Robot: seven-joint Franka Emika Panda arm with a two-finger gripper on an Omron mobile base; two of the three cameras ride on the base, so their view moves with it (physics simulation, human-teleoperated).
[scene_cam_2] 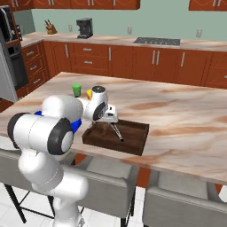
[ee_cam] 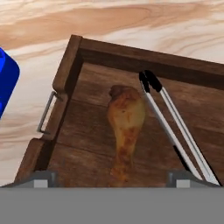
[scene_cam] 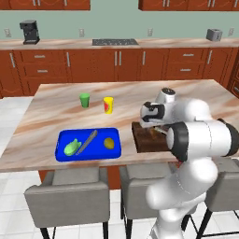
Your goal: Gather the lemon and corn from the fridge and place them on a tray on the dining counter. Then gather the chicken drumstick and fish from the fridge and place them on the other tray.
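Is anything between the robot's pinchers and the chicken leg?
No. The open gripper hangs right over the browned chicken drumstick in the dark wooden tray, with nothing between them. Metal tongs lie beside it.

Red-brown cabinets, green wall, marble island counter, grey stools

Chicken drumstick lies in the wooden tray — tongs just beside it.
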